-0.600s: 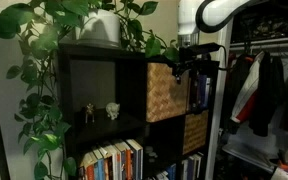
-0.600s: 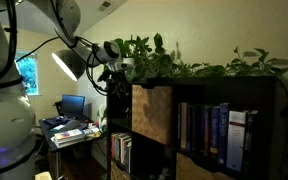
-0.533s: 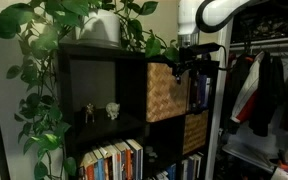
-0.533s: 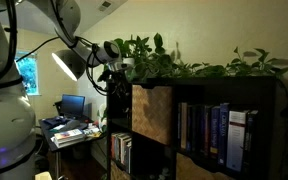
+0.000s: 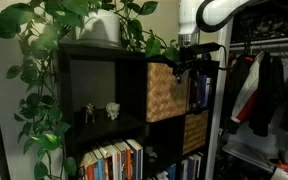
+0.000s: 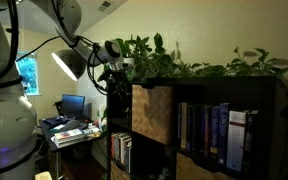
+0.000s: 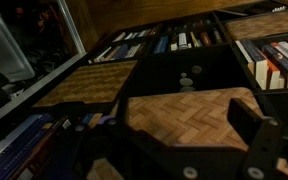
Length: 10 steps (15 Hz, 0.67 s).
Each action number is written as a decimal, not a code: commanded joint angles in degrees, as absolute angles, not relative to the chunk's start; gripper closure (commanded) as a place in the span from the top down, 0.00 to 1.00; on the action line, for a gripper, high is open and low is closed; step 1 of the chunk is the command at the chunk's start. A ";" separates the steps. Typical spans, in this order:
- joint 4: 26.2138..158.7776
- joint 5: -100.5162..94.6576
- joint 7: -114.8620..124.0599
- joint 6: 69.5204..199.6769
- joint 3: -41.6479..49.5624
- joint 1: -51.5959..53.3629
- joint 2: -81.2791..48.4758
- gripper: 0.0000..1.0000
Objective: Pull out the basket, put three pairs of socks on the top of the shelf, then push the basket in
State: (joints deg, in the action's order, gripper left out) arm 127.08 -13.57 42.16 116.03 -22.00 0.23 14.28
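The light tan woven basket (image 5: 161,90) sits in an upper cubby of the black shelf (image 5: 94,75), and shows in both exterior views (image 6: 152,112). My gripper (image 5: 186,62) hovers at the basket's upper front edge, at the shelf's corner (image 6: 119,74). In the wrist view the basket's herringbone face (image 7: 174,125) fills the space between my two spread fingers (image 7: 182,105). The gripper is open and holds nothing. No socks are visible.
Leafy plants (image 5: 64,25) and a white pot (image 5: 102,28) cover the shelf top. A darker woven basket (image 5: 195,130) sits in a lower cubby. Books (image 5: 114,160) and small figurines (image 5: 100,112) fill other cubbies. A clothes rack (image 5: 264,90) stands beside the shelf. A desk with a monitor (image 6: 72,105) is behind.
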 commanded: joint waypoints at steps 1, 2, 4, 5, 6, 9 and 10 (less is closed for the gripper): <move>127.89 -12.61 34.40 117.95 -16.79 3.01 14.90 1.00; 128.17 -12.41 31.66 118.66 -15.78 3.16 15.12 1.00; 128.90 -12.10 25.78 120.61 -13.81 3.09 15.50 1.00; 129.60 -11.97 21.98 122.32 -12.65 2.88 15.77 1.00; 129.84 -11.74 19.27 123.25 -11.78 2.87 15.80 1.00; 130.86 -8.92 9.93 125.93 -8.59 2.92 16.06 1.00; 130.76 -8.32 8.56 125.60 -8.02 2.78 15.96 1.00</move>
State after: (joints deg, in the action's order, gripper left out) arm 128.70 -10.84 14.62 123.72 -11.05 1.54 14.34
